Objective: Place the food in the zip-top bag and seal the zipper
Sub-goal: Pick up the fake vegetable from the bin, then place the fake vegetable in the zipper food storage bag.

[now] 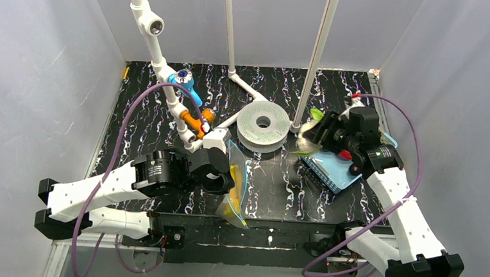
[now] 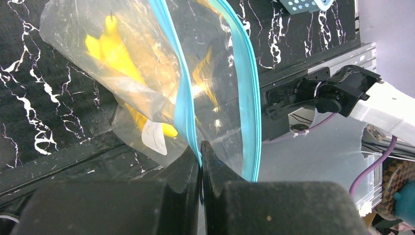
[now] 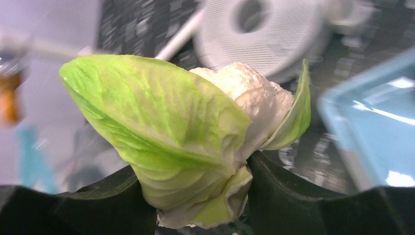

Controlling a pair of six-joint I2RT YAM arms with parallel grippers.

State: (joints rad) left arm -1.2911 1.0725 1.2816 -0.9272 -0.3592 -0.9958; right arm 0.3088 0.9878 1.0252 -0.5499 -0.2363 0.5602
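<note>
My left gripper (image 2: pixel 201 149) is shut on one lip of the teal zipper (image 2: pixel 182 93) and holds the clear zip-top bag (image 1: pixel 235 186) up with its mouth open. A yellow banana (image 2: pixel 115 54) lies inside the bag. The zipper's other lip (image 2: pixel 247 83) hangs free. My right gripper (image 3: pixel 195 196) is shut on a toy cauliflower (image 3: pixel 195 132), white with green leaves, and holds it in the air above the light-blue basket (image 1: pixel 333 173). In the top view the cauliflower (image 1: pixel 308 131) sits to the right of the bag.
A white filament spool (image 1: pixel 263 125) lies behind the bag. White pipes (image 1: pixel 186 112) with orange and blue fittings cross the back left. A red toy food (image 1: pixel 344 155) shows in the basket by the right gripper. A black rail (image 1: pixel 268 236) runs along the near edge.
</note>
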